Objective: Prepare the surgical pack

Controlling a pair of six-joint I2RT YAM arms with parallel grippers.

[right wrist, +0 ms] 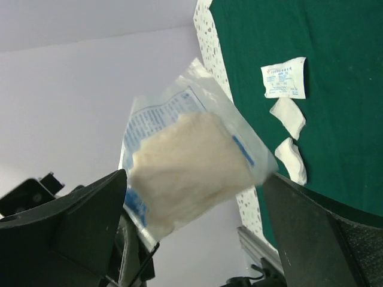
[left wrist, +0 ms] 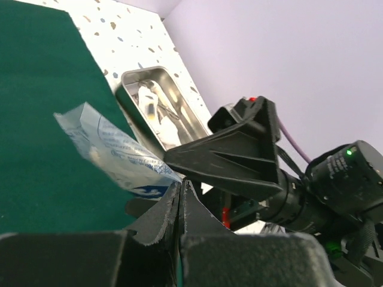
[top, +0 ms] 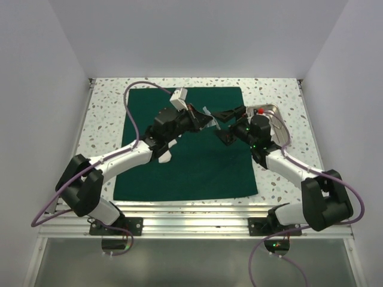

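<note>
The surgical pack is a dark green drape (top: 197,167) spread flat on the table, also in the left wrist view (left wrist: 36,119) and the right wrist view (right wrist: 335,54). My left gripper (top: 208,122) (left wrist: 181,186) is shut on the corner of a clear gauze packet (left wrist: 114,149) held above the drape. The packet (right wrist: 191,167) hangs between the spread fingers of my right gripper (top: 226,124) (right wrist: 194,176), which is open. Its black finger (left wrist: 233,155) fills the left wrist view beside the packet.
A shiny steel tray (top: 274,112) (left wrist: 133,81) with instruments stands at the drape's right edge. A small white packet (right wrist: 284,78) and two loose gauze squares (right wrist: 287,116) lie on the drape. The two arms meet over its upper middle.
</note>
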